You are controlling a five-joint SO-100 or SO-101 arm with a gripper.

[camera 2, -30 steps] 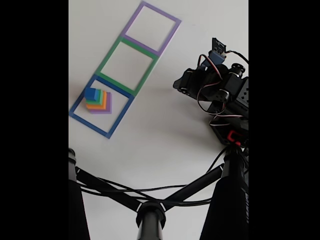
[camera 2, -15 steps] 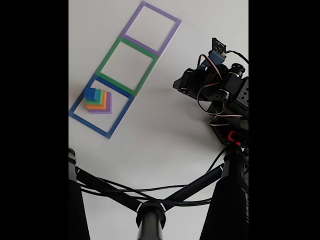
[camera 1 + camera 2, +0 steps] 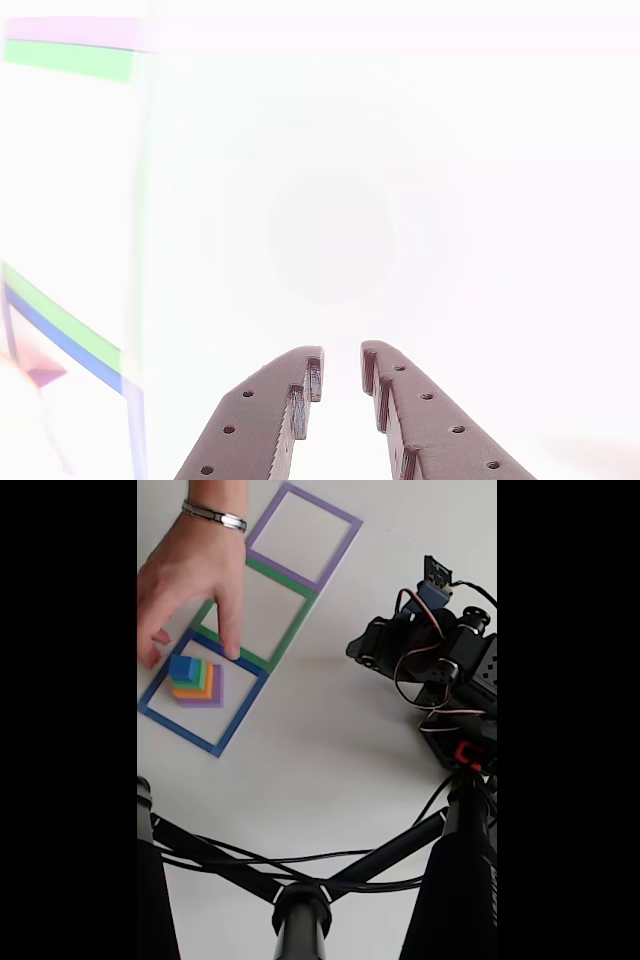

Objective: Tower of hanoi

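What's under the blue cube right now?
The blue cube tops a stack: green, then orange, then the purple slab on the table, inside the blue outline. Their covered middles can't be seen.

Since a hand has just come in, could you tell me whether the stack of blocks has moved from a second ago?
No. The stack of blocks sits at the same spot inside the blue square outline.

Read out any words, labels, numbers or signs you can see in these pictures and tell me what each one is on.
None can be read.
The blue cube and the blocks stacked under it are plain, with no print.
The square outlines carry no lettering.
The arm shows a red part low down, too small and blurred to tell if it bears text.
The gripper shows holes, no markings.
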